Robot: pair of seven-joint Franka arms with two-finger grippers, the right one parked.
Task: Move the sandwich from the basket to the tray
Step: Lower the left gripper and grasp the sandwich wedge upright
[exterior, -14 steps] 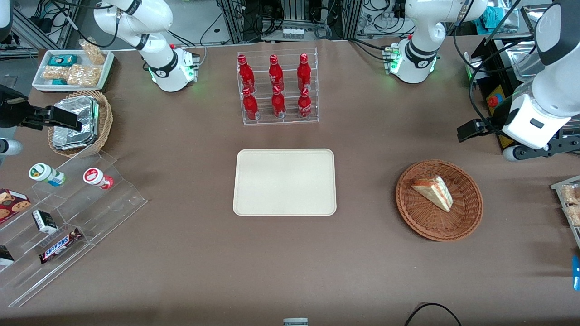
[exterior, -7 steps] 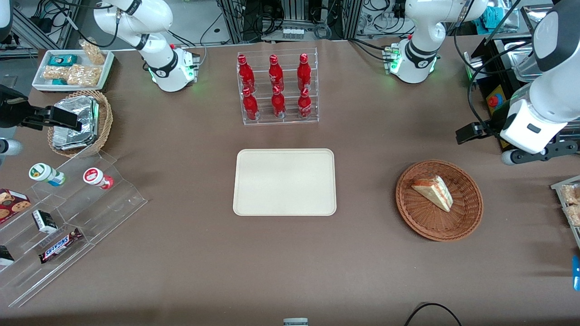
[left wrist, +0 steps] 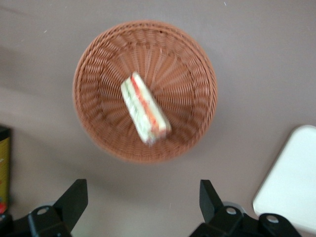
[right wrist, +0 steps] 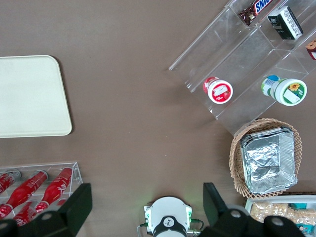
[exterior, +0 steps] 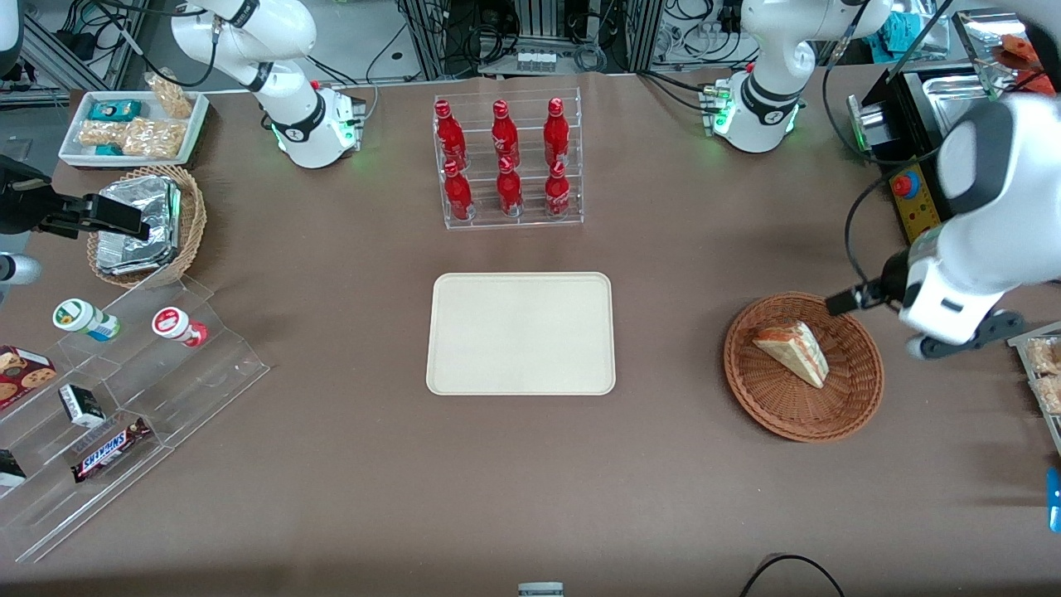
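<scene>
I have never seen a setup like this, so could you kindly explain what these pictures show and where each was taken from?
These show two white robot arms bolted to a brown table. One picture looks down from the front; the other two come from cameras on the arms' wrists.

The working arm's tool, a two-fingered pincer, hangs open and empty above the table at the rim of a round woven basket. Its dark fingers frame the wrist picture. In the basket lies a triangular sandwich, which is to go onto the plain cream tray at the table's middle, with nothing on it yet.

Also on the table: a clear rack of red bottles, farther from the front camera than the tray, and, toward the parked arm's end, clear steps with snacks and a small basket of foil packets.
</scene>
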